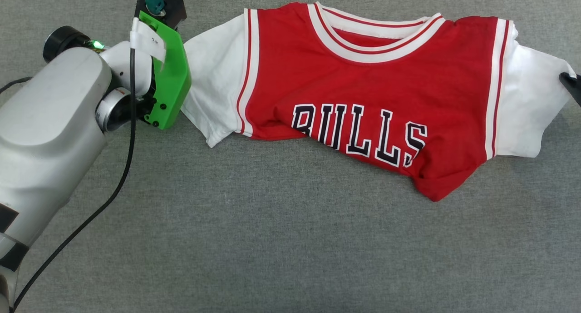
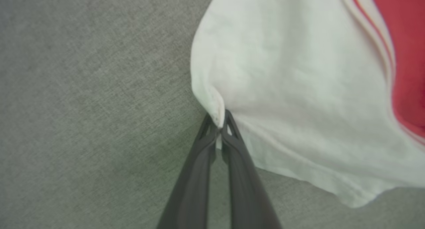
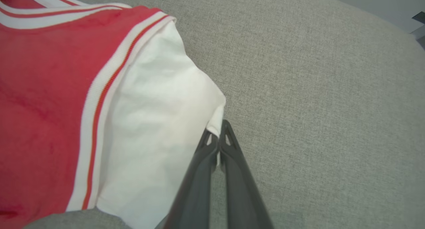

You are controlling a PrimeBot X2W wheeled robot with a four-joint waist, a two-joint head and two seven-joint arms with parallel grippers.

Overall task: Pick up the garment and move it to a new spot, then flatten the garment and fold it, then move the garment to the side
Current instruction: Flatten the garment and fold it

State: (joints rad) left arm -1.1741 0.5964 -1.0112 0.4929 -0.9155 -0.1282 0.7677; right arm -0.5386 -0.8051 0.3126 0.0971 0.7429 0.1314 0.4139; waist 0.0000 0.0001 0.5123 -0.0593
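head: above, facing down, whole garment (image 1: pixel 363 77) | left wrist: close, along fingers (image 2: pixel 196 175) at one white sleeve (image 2: pixel 282 89) | right wrist: close, opposite sleeve (image 3: pixel 152 122) | shared: both sleeves with head

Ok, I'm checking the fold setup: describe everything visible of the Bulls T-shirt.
The Bulls T-shirt is red fabric with white short sleeves, striped trim at collar and armholes, and black white-outlined BULLS lettering. It lies front up on the grey cloth surface, its lower part apparently folded under. The left end effector pinches one sleeve edge, the right end effector the other.

Right gripper (image 1: pixel 571 82) — cut off at head-view edge.
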